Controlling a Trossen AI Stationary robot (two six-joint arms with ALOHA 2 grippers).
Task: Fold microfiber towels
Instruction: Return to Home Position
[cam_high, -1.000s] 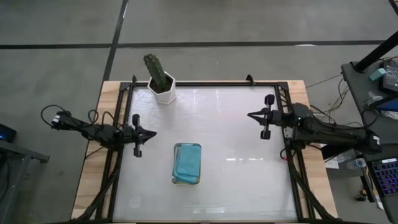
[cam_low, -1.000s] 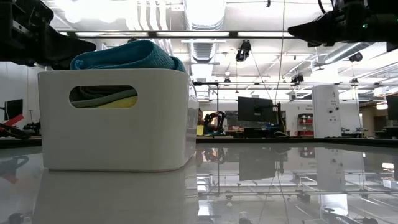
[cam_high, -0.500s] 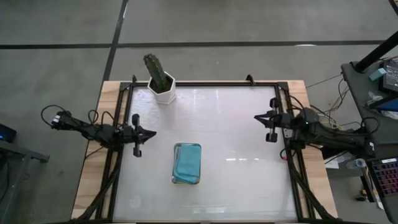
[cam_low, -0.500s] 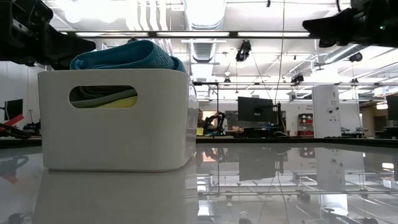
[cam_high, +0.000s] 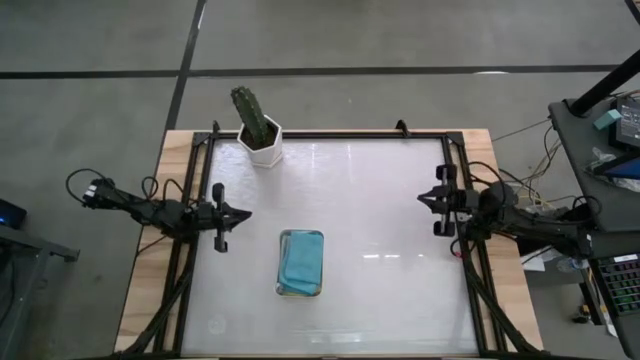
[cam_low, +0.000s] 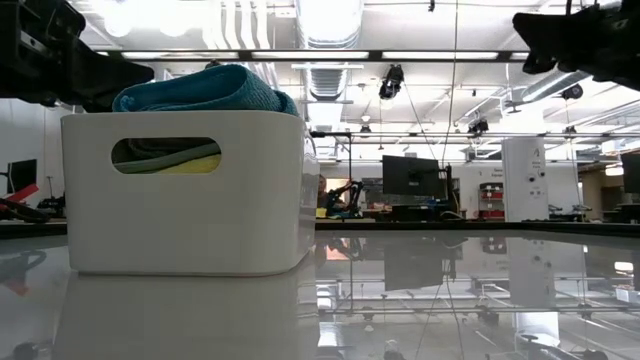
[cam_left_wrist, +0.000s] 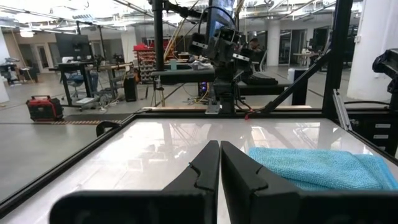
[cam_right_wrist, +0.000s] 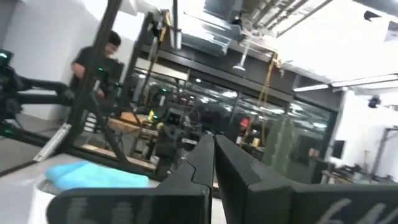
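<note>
A white tray (cam_high: 300, 291) stands on the table a little left of the middle. Folded towels are stacked in it. The teal towel (cam_high: 299, 262) lies on top and bulges above the rim (cam_low: 205, 90). Through the tray's handle slot I see a grey towel (cam_low: 150, 153) on a pale green towel on a yellow towel (cam_low: 195, 163). The light blue towel is hidden. My left gripper (cam_high: 244, 214) is shut and empty at the table's left edge, clear of the tray. My right gripper (cam_high: 421, 198) is shut and empty at the right edge.
A cactus in a white pot (cam_high: 259, 131) stands at the table's far left. A black frame (cam_high: 330, 135) runs round the table top. A person (cam_right_wrist: 102, 59) shows in the room beyond the table in the right wrist view.
My right gripper has drawn back toward the table's right edge, staying shut. The left arm and the tray of towels have kept still.
</note>
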